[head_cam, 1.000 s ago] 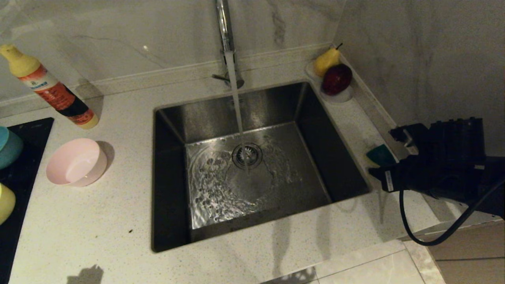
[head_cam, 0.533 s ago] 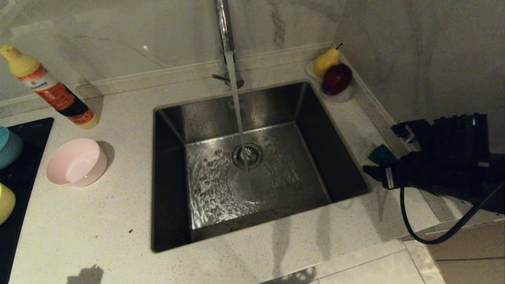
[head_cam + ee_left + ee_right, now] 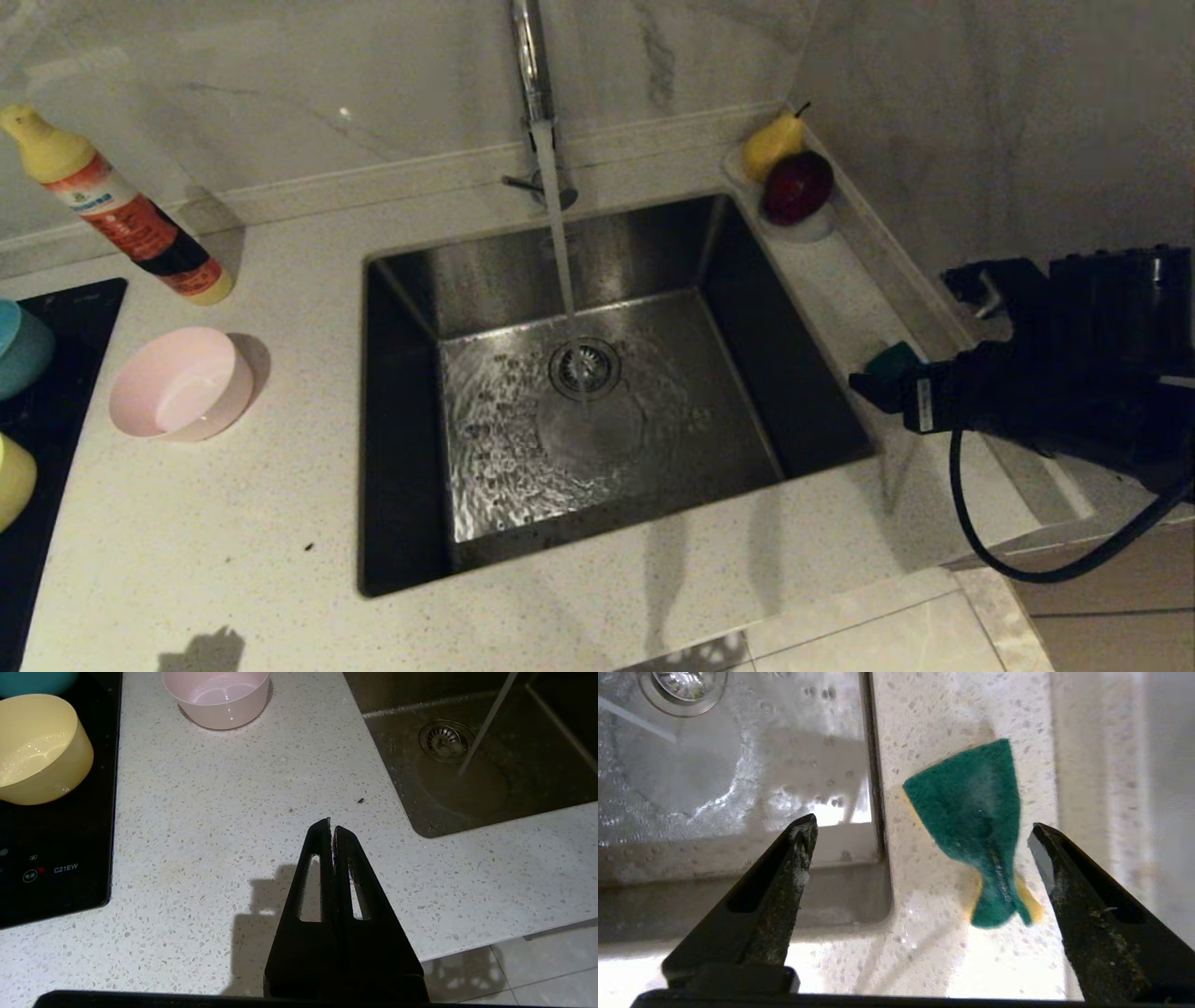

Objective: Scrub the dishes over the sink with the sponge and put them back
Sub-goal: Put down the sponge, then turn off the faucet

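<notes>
Speckled counter (image 3: pixel 233 523) and black hob: three bowls, one sponge (image 3: pixel 976 826) under wide-spread right gripper (image 3: pixel 920 833), left gripper (image 3: pixel 332 828) closed

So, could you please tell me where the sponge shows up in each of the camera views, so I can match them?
Head view: the sponge lies on the counter right of the sink, partly hidden behind the right gripper.
Left wrist view: not in it.
Right wrist view: the sponge, green face up, lies between the open fingers, nearer one of them.
Shared landmark: the drain strainer, in all three views.
</notes>
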You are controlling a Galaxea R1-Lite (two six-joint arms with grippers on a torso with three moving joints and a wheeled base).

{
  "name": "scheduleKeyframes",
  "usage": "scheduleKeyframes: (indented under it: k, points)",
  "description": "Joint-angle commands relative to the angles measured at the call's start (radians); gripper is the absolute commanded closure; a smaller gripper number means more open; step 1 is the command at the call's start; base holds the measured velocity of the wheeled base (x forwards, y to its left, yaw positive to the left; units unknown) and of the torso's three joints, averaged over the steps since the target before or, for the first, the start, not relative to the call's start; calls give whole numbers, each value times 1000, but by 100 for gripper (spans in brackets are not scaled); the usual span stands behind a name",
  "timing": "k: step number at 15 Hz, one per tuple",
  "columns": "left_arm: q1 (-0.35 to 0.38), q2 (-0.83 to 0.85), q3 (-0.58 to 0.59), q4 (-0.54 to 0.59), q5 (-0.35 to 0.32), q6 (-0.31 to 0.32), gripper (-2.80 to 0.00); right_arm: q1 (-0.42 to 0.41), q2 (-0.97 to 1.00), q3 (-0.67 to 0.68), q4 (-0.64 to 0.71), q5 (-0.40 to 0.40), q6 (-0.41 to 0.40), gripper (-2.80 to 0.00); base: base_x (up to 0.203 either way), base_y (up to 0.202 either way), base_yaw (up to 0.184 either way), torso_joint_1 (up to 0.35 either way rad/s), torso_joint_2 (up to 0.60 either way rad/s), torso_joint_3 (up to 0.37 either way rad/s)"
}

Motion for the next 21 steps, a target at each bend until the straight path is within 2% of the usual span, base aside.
scheduleKeyframes:
  k: [1, 4, 5, 7, 9, 12, 14, 17, 21]
  points:
    - [0, 2, 40, -1, 1, 0, 0, 1, -51, -12, 18, 0, 1, -280, 0, 0, 0, 0, 0, 0]
    - [0, 0, 40, -1, 1, 0, 0, 5, -109, -13, 25, 5, -4, -280, 0, 0, 0, 0, 0, 0]
    - [0, 2, 40, -1, 1, 0, 0, 10, -119, -19, 36, 7, -6, 0, 0, 0, 0, 0, 0, 0]
    - [0, 0, 40, -1, 1, 0, 0, 17, -178, -26, 94, 40, -21, 0, 0, 0, 0, 0, 0, 0]
    - [0, 1, 40, -1, 1, 0, 0, 18, -247, -19, 130, 131, -53, 0, 0, 0, 0, 0, 0, 0]
    - [0, 0, 40, -1, 1, 0, 0, 17, -342, -16, 163, 187, -66, 0, 0, 0, 0, 0, 0, 0]
    - [0, 2, 40, -1, 1, 0, 0, 5, -429, -20, 243, 237, -78, 0, 0, 0, 0, 0, 0, 0]
    - [0, 0, 40, -1, 1, 0, 0, -46, -572, 4, 336, 333, -95, 0, 0, 0, 0, 0, 0, 0]
    - [0, 0, 40, -1, -1, 0, 0, -160, -759, 38, 477, 541, -99, 0, 0, 0, 0, 0, 0, 0]
